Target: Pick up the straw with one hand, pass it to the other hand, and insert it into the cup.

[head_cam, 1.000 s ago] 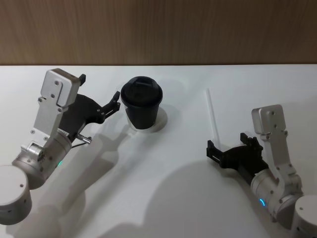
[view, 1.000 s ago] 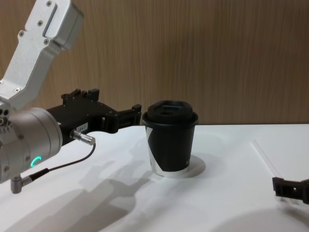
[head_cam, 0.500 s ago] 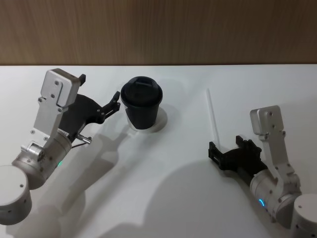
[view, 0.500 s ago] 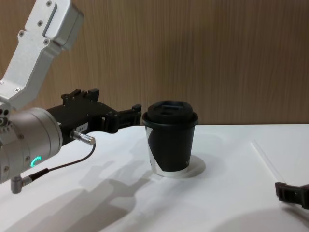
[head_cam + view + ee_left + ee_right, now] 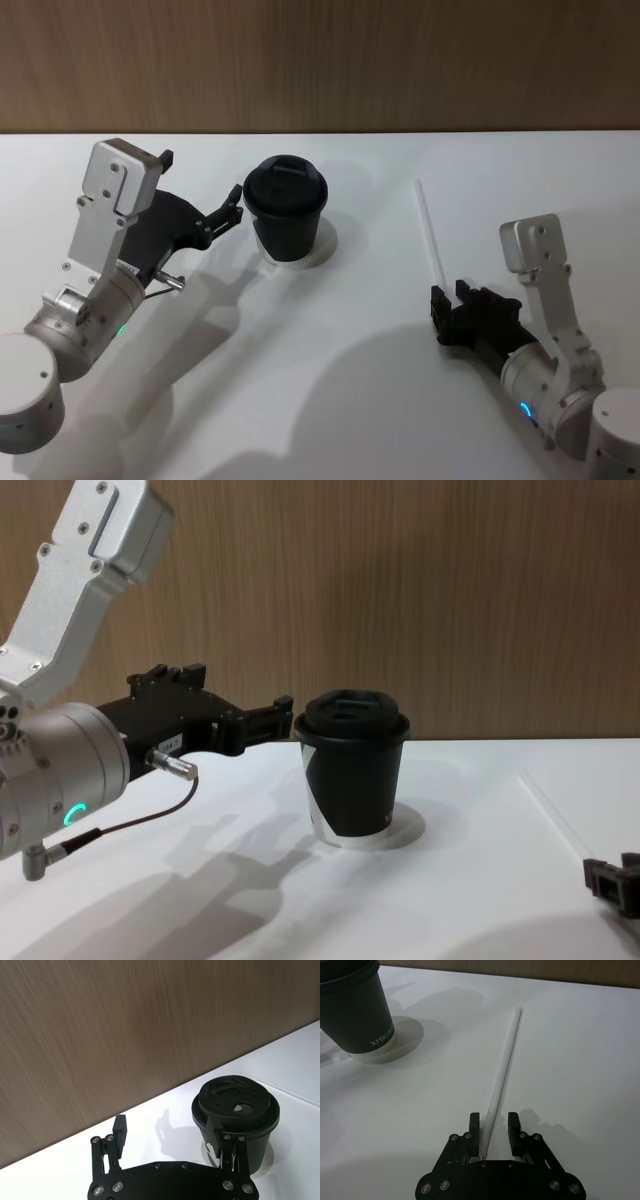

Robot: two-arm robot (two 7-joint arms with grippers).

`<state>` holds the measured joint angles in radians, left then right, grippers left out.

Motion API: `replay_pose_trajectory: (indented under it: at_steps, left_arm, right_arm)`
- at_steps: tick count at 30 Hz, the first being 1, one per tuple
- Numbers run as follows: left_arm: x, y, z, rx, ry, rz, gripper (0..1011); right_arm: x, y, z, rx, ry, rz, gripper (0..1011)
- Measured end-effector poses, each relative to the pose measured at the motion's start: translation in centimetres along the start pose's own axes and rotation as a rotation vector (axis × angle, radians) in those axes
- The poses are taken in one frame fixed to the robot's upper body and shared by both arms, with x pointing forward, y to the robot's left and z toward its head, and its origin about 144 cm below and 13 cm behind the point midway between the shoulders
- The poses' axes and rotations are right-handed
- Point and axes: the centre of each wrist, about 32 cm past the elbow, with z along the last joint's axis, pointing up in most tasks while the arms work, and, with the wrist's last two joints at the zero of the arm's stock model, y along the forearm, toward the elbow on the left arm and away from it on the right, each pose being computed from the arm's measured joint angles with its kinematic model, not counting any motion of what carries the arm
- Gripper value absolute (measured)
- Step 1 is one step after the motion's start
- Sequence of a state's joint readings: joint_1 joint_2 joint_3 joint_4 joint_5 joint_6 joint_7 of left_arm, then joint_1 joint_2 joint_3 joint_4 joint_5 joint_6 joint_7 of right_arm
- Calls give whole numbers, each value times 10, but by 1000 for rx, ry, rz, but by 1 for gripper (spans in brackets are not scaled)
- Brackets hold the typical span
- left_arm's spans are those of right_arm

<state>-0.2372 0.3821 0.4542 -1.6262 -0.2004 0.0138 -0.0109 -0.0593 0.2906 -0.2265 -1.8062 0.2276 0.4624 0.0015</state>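
Observation:
The black lidded cup (image 5: 287, 210) stands upright at the centre-left of the white table (image 5: 340, 400). The thin white straw (image 5: 430, 235) lies flat to its right, pointing away from me. My right gripper (image 5: 449, 297) is low at the straw's near end. In the right wrist view it (image 5: 494, 1122) is open, with the straw (image 5: 505, 1065) lying between its fingers, closer to one of them. My left gripper (image 5: 200, 182) on the silver, green-lit wrist is open and holds nothing; it hovers just left of the cup (image 5: 352, 770), one fingertip (image 5: 284, 709) near the lid.
A brown wood-grain wall (image 5: 320, 60) runs along the table's far edge. A thin cable (image 5: 120, 825) hangs from the left wrist. The cup (image 5: 355, 1010) stands well away from the straw.
My right gripper has moved over the straw's near end, and its fingers have drawn closer together on either side of the straw. The left arm, cup and straw have not moved.

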Motion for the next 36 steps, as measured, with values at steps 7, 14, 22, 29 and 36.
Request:
replay_pose_trajectory:
  at_steps: [7,14,22,29,36]
  left_arm:
    - [0,0,0,0,0,0,1001]
    - [0,0,0,0,0,0,1001]
    - [0,0,0,0,0,0,1002]
    - [0,0,0,0,0,0,1001]
    - [0,0,0,0,0,0,1001]
  right_arm:
    - [-2,1,0,-11,7,24,188]
    - [-3,1,-1,-20,13,43,84]
    - [-4,2,-2,-13,8,49,43]
    - [-3,2,-3,28,-6,43,8]
    - [2,2,6,114,-27,28,8]
